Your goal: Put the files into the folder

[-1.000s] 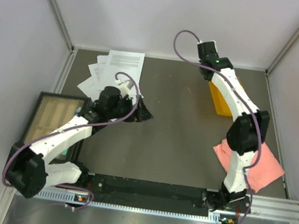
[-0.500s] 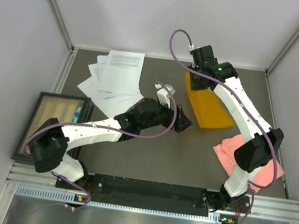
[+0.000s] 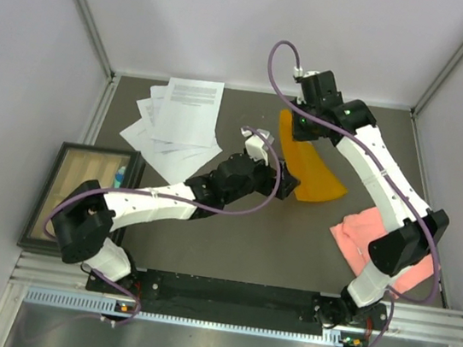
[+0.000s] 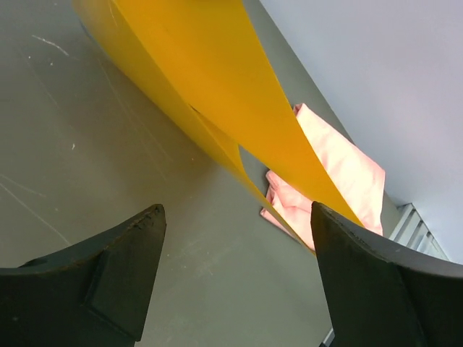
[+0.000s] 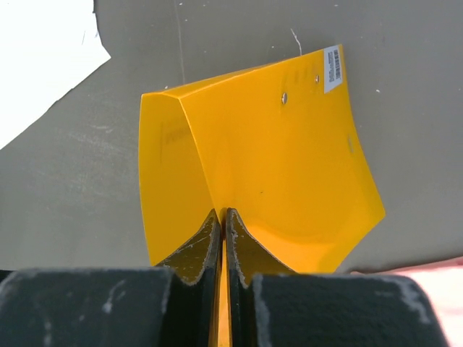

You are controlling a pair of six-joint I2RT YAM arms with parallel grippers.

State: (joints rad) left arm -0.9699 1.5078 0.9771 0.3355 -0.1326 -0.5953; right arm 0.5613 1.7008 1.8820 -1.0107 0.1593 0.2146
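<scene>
Top view: the orange folder [image 3: 314, 168] stands half open on the grey surface [image 3: 240, 235], its cover lifted by the right claw [image 3: 300, 130]. The left claw [image 3: 289, 184] waits just beside it. The files [image 3: 179, 119] lie fanned at the far left, well apart.

Left wrist view: the left claw [image 4: 231, 267] gapes empty before the curved cover; a pink cloth [image 4: 340, 163] lies beyond.

Right wrist view: the right claw [image 5: 223, 235] is pinched tight on the cover's edge. The cover bows, so it is probably thin, light, springy and slippery, and best held by an edge.
</scene>
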